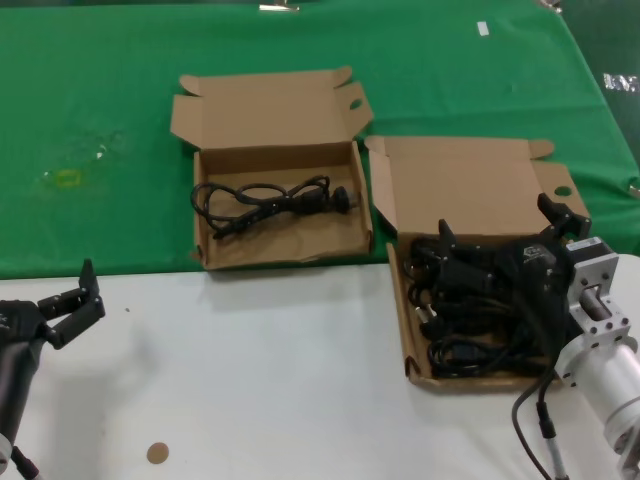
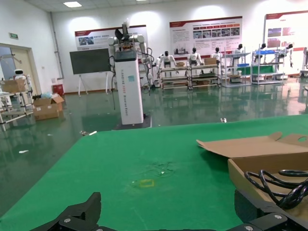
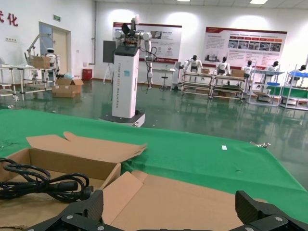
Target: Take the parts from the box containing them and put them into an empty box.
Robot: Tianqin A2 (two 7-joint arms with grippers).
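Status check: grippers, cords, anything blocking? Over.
Right gripper open over black power cords in right-hand brown cardboard box. Left gripper open, idle over white table. One cord lies in left-hand box. Nothing blocking.

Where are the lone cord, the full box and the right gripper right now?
Lone cord (image 1: 270, 202), head view, middle of its coil.
Full box (image 1: 480, 183), head view, open flap lid.
Right gripper (image 1: 500, 240), head view, between its open fingers over the cords.
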